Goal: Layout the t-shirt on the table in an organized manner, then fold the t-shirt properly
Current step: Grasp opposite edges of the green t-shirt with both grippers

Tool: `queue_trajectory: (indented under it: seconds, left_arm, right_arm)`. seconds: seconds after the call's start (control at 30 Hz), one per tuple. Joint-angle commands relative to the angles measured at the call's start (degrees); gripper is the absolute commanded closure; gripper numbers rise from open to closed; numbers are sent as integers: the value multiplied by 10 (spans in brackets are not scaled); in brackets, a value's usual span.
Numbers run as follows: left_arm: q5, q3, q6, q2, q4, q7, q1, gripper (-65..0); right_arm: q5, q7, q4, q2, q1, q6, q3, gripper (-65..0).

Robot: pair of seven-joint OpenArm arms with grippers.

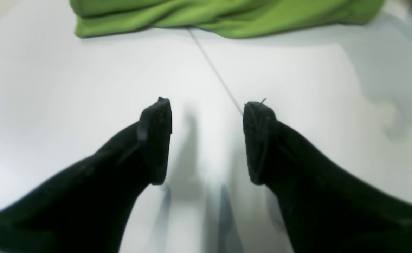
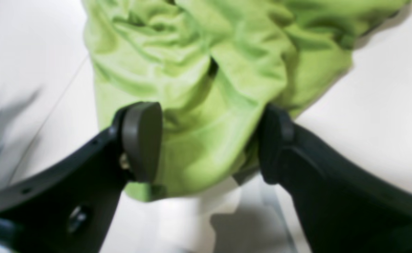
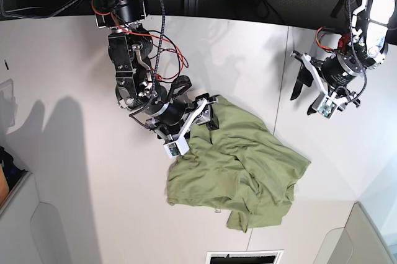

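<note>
Overhead view: the t-shirt (image 3: 239, 168) lies crumpled near the middle of the white surface (image 3: 74, 171), bunched into ridges with one edge folded under, so nothing of the layout is yet in order. The heap sits within reach of both my arms, but only my right tool is at it now.

Right wrist view: my right tool (image 2: 209, 140) is at the cloth's upper edge with its jaws spread wide. A hump of green fabric fills the gap between them; the fingers (image 2: 141, 140) stand on either side of it, and the far one appears to touch the cloth. I judge nothing is gripped, since the jaws are not pressed onto the fold. Blur in this view hides finer contact.

Left wrist view: my left tool (image 1: 207, 140) hangs above bare surface, jaws spread, holding and touching nothing. The shirt's edge lies well ahead of it, beyond the panel seam (image 1: 214, 70). From here this arm could take the opposite edge to stretch the garment flat.
</note>
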Motion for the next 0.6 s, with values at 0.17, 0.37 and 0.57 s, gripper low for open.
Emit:
queue_trajectory:
  seconds: [0.17, 0.37, 0.57]
  left_arm:
    - [-44, -5, -2, -9, -79, -15, -96, -351]
    - [-81, -3, -12, -9, -144, -17, -182, -351]
    - [-72, 53, -33, -4, -182, -33, -251, -351]
  right_arm:
    - [-13, 19, 5, -8, 14, 1, 0, -34]
    - [-22, -109, 18, -6, 5, 2, 1, 0]
    - [-8, -131, 148, 32, -95, 10, 1, 0]
